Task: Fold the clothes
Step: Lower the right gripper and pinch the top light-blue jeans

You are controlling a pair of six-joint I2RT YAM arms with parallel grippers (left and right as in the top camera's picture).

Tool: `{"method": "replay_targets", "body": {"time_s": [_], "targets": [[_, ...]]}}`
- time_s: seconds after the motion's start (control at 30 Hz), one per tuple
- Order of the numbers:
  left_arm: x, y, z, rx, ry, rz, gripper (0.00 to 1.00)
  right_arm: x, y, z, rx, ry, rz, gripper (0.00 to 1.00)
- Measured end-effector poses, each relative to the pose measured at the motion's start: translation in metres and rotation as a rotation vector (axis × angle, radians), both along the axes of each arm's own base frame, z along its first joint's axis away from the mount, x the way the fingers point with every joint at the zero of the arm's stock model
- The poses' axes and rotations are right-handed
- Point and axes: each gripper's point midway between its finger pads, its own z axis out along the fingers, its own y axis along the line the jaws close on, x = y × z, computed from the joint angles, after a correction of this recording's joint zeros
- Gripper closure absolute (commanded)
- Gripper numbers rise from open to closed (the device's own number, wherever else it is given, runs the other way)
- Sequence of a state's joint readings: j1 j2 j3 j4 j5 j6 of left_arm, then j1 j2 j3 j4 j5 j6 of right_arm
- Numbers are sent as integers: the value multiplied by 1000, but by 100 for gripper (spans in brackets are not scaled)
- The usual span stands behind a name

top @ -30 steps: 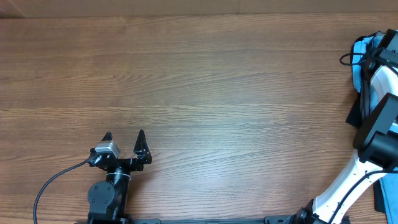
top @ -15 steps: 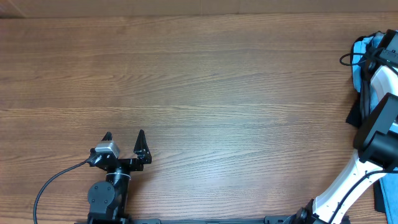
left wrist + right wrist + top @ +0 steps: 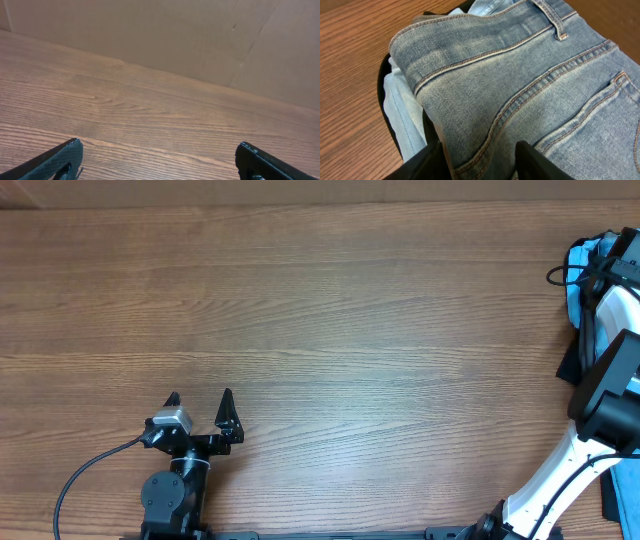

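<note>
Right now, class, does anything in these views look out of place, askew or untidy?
Yes: the clothes sit in an unfolded heap at the table's right edge. The jeans lie rumpled on top, with a pale-blue garment bulging out beneath them. Nothing looks spilled or damaged.

In the overhead view the clothes are a sliver cut off by the right edge and mostly covered by the right arm. From the right wrist, the jeans run off the right and bottom edges and bury most of a pale-blue garment. The right gripper shows only two blurred dark fingers at the bottom edge, and whether they pinch denim cannot be told.
</note>
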State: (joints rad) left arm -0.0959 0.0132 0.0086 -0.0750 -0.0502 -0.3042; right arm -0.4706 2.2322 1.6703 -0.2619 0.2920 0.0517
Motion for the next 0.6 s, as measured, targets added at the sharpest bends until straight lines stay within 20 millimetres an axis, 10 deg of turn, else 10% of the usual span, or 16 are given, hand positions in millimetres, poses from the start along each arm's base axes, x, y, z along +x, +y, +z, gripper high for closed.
{"method": "replay_targets", "body": {"time_s": [0.33, 0.6], "targets": [[0, 0, 0, 0, 0, 0, 0, 0, 0, -3, 2, 5, 0, 49], [0, 0, 0, 0, 0, 0, 0, -1, -3, -13, 9, 13, -4, 76]]}}
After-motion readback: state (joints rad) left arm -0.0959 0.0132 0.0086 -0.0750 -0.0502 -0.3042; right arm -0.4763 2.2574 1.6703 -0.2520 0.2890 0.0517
